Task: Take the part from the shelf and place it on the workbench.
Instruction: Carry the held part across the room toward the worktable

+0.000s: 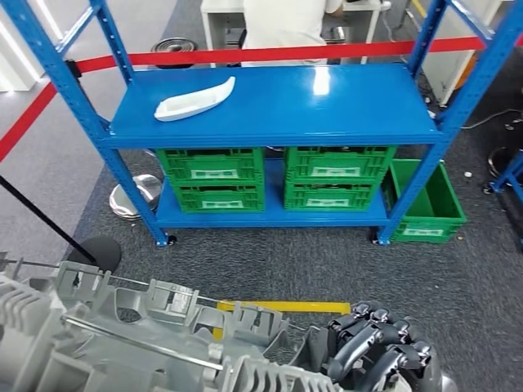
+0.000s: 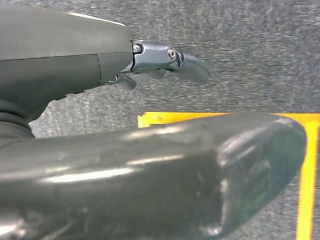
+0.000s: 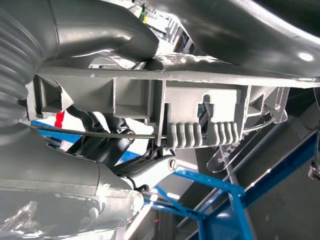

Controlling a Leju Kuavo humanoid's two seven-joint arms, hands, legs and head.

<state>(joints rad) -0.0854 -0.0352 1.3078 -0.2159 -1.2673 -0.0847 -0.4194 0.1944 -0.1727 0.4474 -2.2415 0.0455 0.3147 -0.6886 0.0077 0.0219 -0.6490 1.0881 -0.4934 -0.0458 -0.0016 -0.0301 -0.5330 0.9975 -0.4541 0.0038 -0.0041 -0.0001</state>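
Note:
A large grey ribbed plastic part stretches across the bottom of the head view, from the left edge towards the right. My right hand grips its right end with dark fingers curled around it. Up close, the part's ribs and slots sit clamped between the thumb and fingers of my right hand. My left hand hangs over the grey carpet with thumb and fingers apart and nothing in it. A white curved part lies on the top board of the blue shelf.
Green crates fill the lower shelf, and a green bin stands by its right leg. A red barrier tape runs behind, with a person at a white desk. Yellow floor tape lies close in front.

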